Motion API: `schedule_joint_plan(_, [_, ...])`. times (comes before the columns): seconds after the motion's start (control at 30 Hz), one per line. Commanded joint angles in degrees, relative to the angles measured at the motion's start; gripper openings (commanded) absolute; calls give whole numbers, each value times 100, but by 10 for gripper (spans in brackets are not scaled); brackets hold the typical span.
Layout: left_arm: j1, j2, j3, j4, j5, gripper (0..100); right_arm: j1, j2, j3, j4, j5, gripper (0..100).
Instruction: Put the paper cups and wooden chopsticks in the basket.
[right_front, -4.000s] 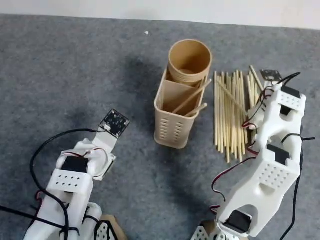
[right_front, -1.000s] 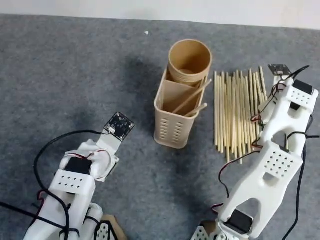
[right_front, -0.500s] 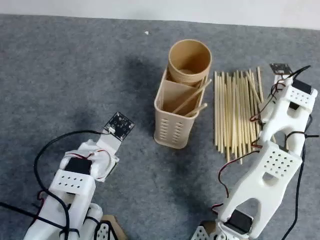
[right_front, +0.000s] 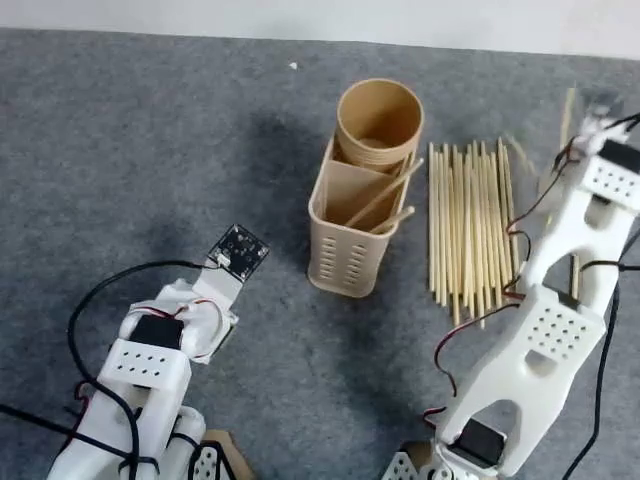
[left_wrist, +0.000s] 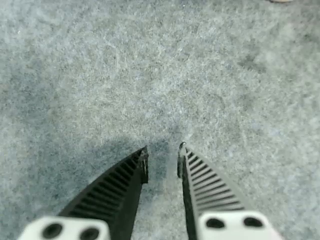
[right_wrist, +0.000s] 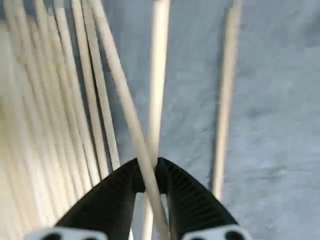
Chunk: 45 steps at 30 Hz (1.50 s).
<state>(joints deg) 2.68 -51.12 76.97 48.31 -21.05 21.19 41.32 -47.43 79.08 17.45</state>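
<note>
The right tool (right_wrist: 148, 172) clamps two pale wooden chopsticks (right_wrist: 119, 85) beside the chopstick row (right_front: 468, 225); the left tool (left_wrist: 162, 162) hangs slightly parted above the grey felt-covered table (left_wrist: 150, 75).

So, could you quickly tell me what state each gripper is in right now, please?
Left gripper: slightly open, holding nothing.
Right gripper: closed on two wooden chopsticks.
</note>
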Motion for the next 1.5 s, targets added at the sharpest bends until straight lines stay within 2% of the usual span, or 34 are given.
schedule_joint_plan(0.0, [84,-40,-22,-79,-18,130,-242,-1042,-576,31,-466,5])
schedule_joint_plan(0.2, [84,-40,-22,-79,-18,130,-813,-2308,-1077,-4,-1266,5])
schedule_joint_plan(0.47, [84,-40,-13,-88,-35,130,-1851,-3495,-1930,40,-1503,5])
schedule_joint_plan(0.6, [84,-40,-13,-88,-35,130,-2299,-4031,-1991,84,-1855,5])
schedule_joint_plan(0.73, [84,-40,-13,-88,-35,130,-2800,-4330,-2026,435,-1855,5])
schedule_joint_plan(0.87, [84,-40,-13,-88,-35,130,-3099,-4523,-2035,268,-1864,5])
schedule_joint_plan(1.03, [75,-40,-13,-88,-35,130,-3196,-4866,-2035,453,-1864,5])
schedule_joint_plan(1.27, [92,-40,-13,-88,-35,130,-3169,-5481,-1930,2237,-1556,5])
schedule_joint_plan(1.47, [84,-40,-13,-88,-35,130,-3020,-6536,-31,2202,-1503,5])
